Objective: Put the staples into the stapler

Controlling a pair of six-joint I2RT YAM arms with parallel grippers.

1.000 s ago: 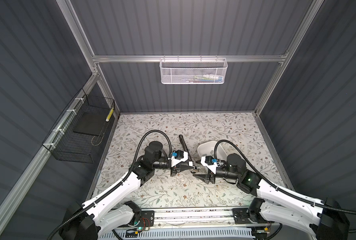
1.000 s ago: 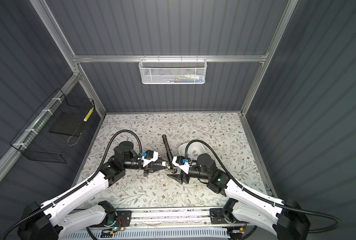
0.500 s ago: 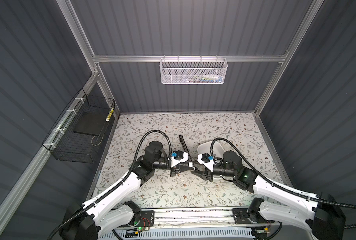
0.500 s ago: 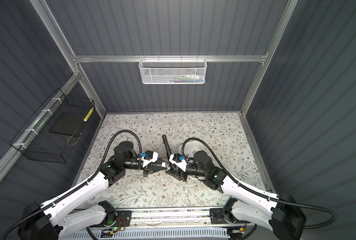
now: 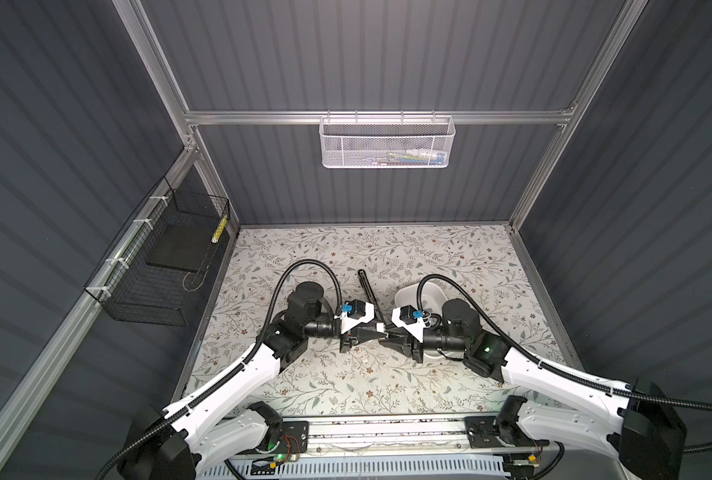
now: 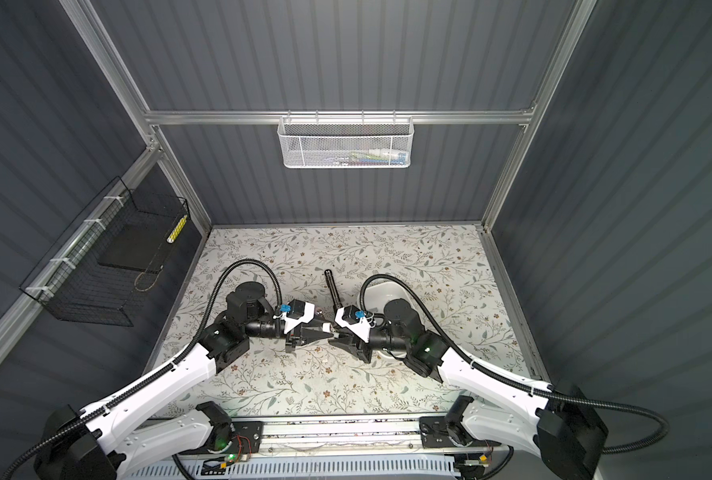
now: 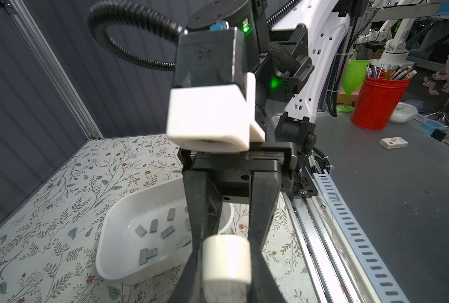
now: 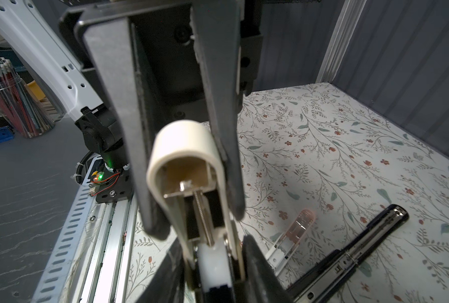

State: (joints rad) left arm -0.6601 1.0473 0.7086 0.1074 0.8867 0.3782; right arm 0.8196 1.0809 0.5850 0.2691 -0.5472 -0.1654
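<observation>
A: Stapler (image 5: 366, 286), state?
B: Open. White stapler part clamped in left gripper (image 8: 194, 223). Right gripper (image 8: 212, 238) straddles the part, tip to tip with the left; grip unclear.
A: Staples (image 7: 154, 225)?
B: Loose in tray (image 7: 105, 262), below and behind right gripper.

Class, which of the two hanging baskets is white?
The mesh basket hanging at the back is white; the wire basket hanging at the left side is black.

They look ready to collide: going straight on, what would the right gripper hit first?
The white stapler part the left gripper holds; its end seems to sit between the right gripper's jaws.
</observation>
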